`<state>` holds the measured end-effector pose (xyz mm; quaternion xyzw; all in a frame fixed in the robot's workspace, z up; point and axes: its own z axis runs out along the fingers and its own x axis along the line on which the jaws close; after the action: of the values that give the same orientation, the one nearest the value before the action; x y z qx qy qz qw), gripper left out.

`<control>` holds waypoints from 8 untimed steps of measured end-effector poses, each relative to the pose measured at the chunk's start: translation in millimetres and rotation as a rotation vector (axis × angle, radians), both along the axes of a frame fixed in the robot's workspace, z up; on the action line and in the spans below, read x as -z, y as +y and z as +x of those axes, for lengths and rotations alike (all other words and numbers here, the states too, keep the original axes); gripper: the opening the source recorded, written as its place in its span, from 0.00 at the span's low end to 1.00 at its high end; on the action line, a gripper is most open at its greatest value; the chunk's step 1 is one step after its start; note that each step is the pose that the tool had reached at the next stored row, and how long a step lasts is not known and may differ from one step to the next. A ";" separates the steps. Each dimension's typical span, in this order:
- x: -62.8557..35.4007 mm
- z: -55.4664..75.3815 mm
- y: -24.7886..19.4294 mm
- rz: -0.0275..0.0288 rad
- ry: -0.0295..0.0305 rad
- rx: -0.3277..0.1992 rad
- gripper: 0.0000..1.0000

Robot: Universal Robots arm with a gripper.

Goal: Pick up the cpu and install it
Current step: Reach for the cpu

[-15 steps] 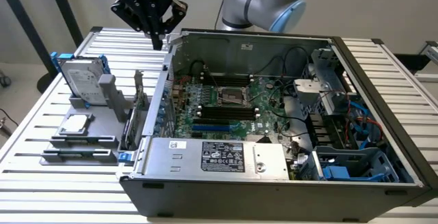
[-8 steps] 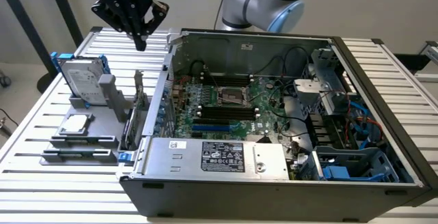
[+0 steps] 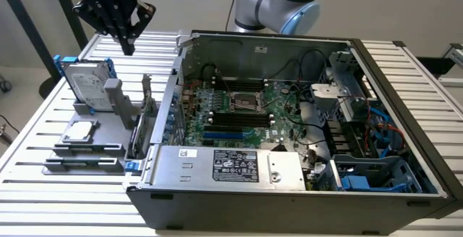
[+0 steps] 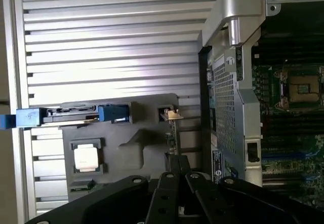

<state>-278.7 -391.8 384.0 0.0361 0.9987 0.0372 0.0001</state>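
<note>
A slatted table (image 3: 51,199) carried everything, and the open case (image 3: 289,204) took up its middle and the exterior view's right. Close by the case's wall, on the exterior view's left, a grey holder (image 3: 116,98) lay on the slats. The cpu (image 3: 79,131) rested flat in a pocket of that holder, silver top up, touched by nothing. Farther back in the same holder, a drive (image 3: 87,88) with blue brackets stood upright. Above and beyond the drive, near the case's far corner on that side, the black gripper (image 3: 129,46) hung in the air with its fingers drawn together to a point and nothing between them, well apart from the cpu. Inside the case the green board lay flat, with the bare socket (image 3: 246,101) near its middle and a labelled silver box (image 3: 227,164) along the near wall. The arm (image 3: 282,1) rose behind the case's far wall. In the wrist view, the closed gripper (image 4: 177,166) pointed down over the holder (image 4: 136,148), beside the case (image 4: 228,107); the cpu (image 4: 86,158) sat near the drive (image 4: 71,114), and the socket (image 4: 302,88) showed inside the case.
</note>
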 end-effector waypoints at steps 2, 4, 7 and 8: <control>0.6 -9.0 0.2 -0.0046 0.0015 0.000 0.11; 1.1 -18.0 0.5 -0.0091 0.0031 0.000 0.11; 2.1 -31.9 0.8 -0.0162 0.0053 0.000 0.11; 2.4 -36.4 1.0 -0.0184 0.0060 0.000 0.11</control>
<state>-315.1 -390.8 381.7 0.0363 0.9989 0.0279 -0.0025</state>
